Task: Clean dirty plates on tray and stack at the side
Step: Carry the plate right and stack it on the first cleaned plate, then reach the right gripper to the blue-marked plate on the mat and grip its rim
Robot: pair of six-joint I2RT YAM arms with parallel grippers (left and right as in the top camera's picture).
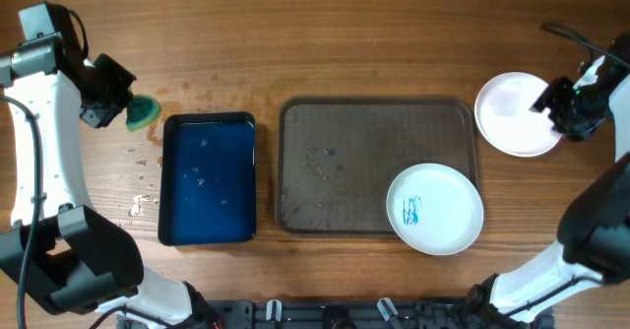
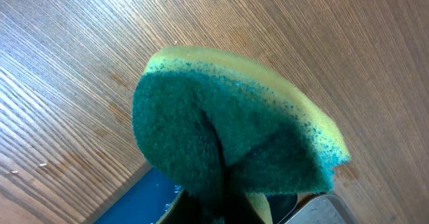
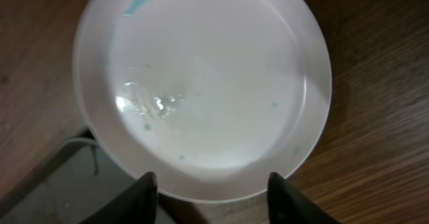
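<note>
The left gripper [image 1: 114,100] is closed on a green-and-yellow sponge [image 1: 144,112], pinching it so that in the left wrist view the sponge [image 2: 228,130] folds in on itself, green scouring face outward and the yellow layer along its upper edge. It hangs over the bare wooden table [image 1: 374,33], just off the upper left corner of a blue basin [image 1: 208,178] that holds water. A few small droplets or flecks [image 1: 139,202] lie on the wood to the left of the basin. The right gripper [image 3: 213,200] is partly open, gripping nothing, with its two dark fingers [image 3: 145,197] standing on either side of the near rim of a white plate [image 3: 201,76]. That plate shows a wet glint and a few faint blue specks. From overhead the plate [image 1: 510,112] rests on the table just beyond the upper right corner of the brown tray [image 1: 335,191]. A second white plate [image 1: 435,209], marked with blue scribbles at its centre, sits at the tray's lower right corner, overhanging the tray's edge.
</note>
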